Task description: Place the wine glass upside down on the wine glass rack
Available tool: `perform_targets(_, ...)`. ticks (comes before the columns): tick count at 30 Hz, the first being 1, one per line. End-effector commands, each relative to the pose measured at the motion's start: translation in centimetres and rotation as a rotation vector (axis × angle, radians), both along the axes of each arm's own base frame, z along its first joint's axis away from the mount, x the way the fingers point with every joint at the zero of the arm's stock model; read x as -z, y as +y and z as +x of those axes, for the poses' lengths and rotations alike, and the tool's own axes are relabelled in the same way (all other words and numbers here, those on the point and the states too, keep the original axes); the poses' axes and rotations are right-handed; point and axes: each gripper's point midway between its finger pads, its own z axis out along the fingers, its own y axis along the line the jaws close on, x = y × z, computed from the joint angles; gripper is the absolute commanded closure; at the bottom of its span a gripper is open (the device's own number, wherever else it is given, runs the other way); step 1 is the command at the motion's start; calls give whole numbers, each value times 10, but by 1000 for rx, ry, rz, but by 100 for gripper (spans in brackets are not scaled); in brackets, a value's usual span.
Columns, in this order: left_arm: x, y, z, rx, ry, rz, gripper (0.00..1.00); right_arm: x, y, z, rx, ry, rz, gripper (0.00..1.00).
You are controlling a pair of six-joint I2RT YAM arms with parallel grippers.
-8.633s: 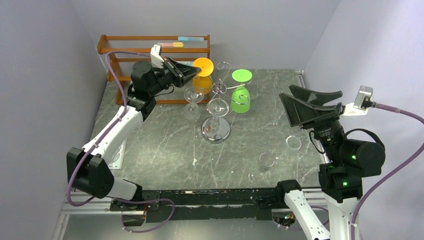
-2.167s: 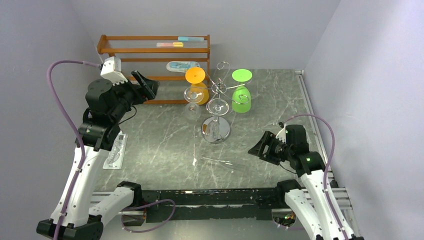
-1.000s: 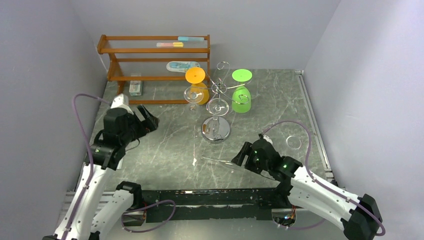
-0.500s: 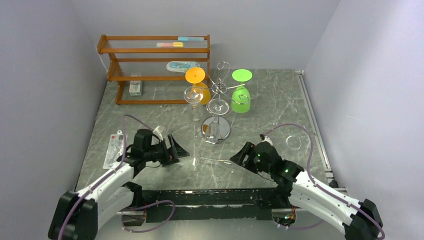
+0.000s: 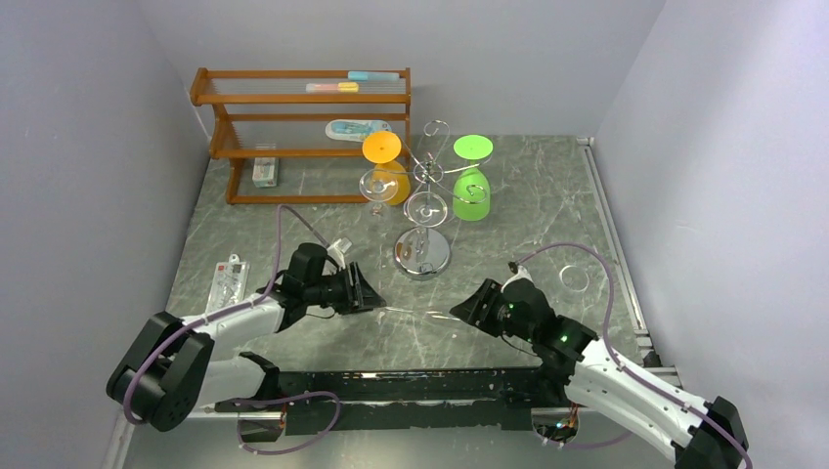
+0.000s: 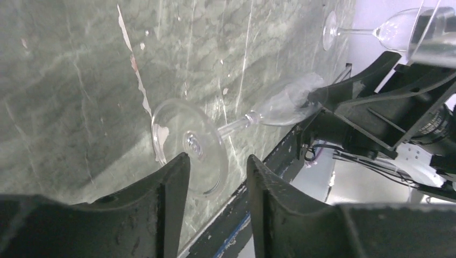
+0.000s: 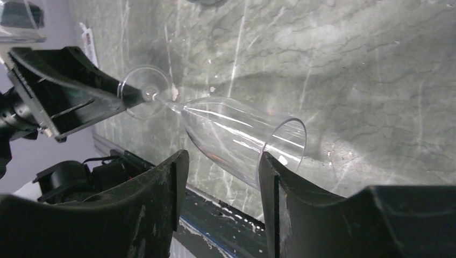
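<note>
The left arm (image 5: pixel 244 315) has swept right down from the back of the surface (image 5: pixel 508 244). Half a second ago its jaws were short of the target, and now they sit at the foot of the wine glass (image 7: pixel 231 131). They are spread wide, with the clear round foot just ahead of them and partly in the gap, and nothing is clamped yet. Opposite, the right arm (image 5: pixel 596 366) has come down too. Its jaws hang released astride the bowl, one finger on either side near the rim; whether a pad brushes the glass I cannot tell. So the glass lies on its side on the surface, its stem stretched between the two sets of jaws, foot towards the left pair and mouth within the right pair. The wine glass rack (image 5: pixel 422 210) stands well beyond both sets of jaws, with an orange glass (image 5: pixel 389 181) and a green glass (image 5: pixel 471 200) already hanging bowl-down. My read is that a two-ended pickup is being set up, with the closing squeeze to come. Thin clear glass on a hard surface could roll or skid if one side bites first.
</note>
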Motion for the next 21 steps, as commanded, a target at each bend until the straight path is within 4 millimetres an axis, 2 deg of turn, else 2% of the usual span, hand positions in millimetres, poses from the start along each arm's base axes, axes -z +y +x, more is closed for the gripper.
perform_targets(1,-4,0,16,-11,-80,50,56,-27,9,4,-35,-87,63,48)
perform_targets(5,1,2,16,-20,-70,68,65,-44,15,1,-74,-129,115,51)
perform_targets(9,6,1,16,-13,-56,74,69,-48,24,-3,-127,-136,144,58)
perform_targets(14,6,1,17,-19,-53,77,68,-44,31,-3,-164,-111,116,75)
perform_targets(18,5,6,19,-39,-59,103,68,-45,29,2,-147,-117,91,98)
perform_targets(21,0,14,23,-89,-69,138,60,-52,26,4,-141,-134,76,100)
